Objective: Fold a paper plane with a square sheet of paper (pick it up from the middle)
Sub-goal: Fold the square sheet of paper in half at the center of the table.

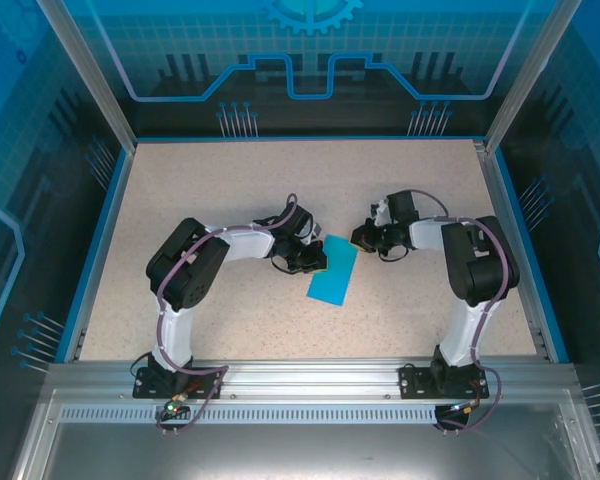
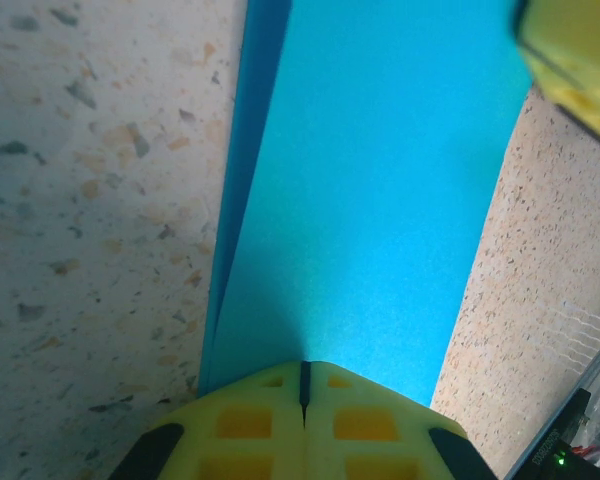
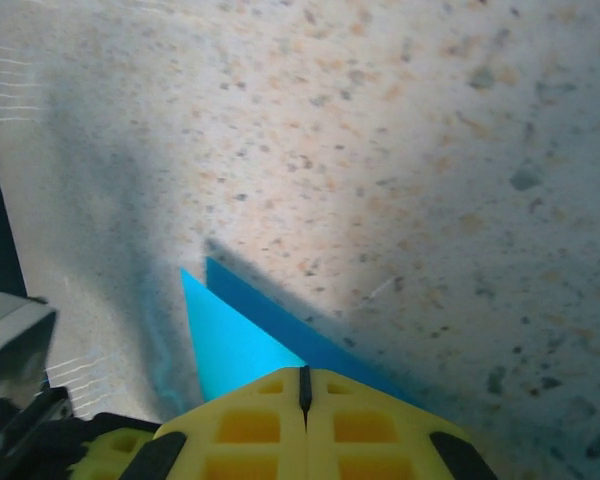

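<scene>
In the left wrist view, the left gripper (image 2: 303, 372) sits at the bottom centre of the frame. Its two yellow fingers are pressed together, with only a thin dark seam between them. Their tip meets the near end of the sheet of paper (image 2: 380, 200). Whether the paper is pinched between the fingers or only lies under them cannot be told.

From there the teal sheet runs up the middle of the frame as a long, narrow, folded strip. A second, darker layer shows along its left edge. A yellow finger (image 2: 572, 55) of the other arm sits at the upper right corner of that frame, over the far end of the strip.

In the right wrist view, the right gripper (image 3: 302, 378) is also at the bottom centre, its yellow fingers closed tight. A pointed teal corner of the sheet sticks out to the upper left of the tip. Here too, a pinch cannot be told from plain contact.

In the top view, the sheet lies slanted just right of centre on the speckled table (image 1: 210, 180). The left gripper is at the strip's upper left side and the right gripper at its upper right end. The two arms curve in from the bottom edge.
</scene>
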Controlling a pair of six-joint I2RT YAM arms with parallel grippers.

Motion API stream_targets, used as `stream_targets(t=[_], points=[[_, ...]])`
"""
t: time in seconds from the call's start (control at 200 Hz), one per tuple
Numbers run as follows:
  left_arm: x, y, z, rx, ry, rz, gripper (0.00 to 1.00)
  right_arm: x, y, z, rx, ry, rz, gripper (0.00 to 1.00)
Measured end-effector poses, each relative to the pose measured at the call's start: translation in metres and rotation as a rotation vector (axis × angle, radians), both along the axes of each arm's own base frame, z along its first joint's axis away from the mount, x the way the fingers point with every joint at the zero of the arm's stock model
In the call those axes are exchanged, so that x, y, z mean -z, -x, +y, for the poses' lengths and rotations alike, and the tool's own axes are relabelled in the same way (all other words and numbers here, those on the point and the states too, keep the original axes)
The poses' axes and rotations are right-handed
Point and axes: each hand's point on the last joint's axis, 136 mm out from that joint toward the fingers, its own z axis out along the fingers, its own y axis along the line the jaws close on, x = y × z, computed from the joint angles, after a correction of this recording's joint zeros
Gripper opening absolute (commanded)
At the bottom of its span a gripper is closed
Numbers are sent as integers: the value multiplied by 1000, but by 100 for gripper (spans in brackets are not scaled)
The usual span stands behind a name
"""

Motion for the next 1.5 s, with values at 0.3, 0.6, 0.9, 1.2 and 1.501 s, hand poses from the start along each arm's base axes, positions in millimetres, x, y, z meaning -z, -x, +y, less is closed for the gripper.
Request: stream_targets(t=[0.3,0.6,0.9,1.2,1.501], points=[[0,0,1,-1,-2,-3,0,2,-1,-3,8,-43,7,0],[0,0,0,-1,-3,-4,0,-11,-8,-14,34,-70,-6,0],[0,0,1,-2,-5,-5,0,4,-5,-12,30,-46,47,0],[0,0,1,-3,-6,-7,0,0,-3,-15,44,17,68,0],[0,1,1,-4,-5,-12,0,-64,11,-10,24,-11,-68,0]])
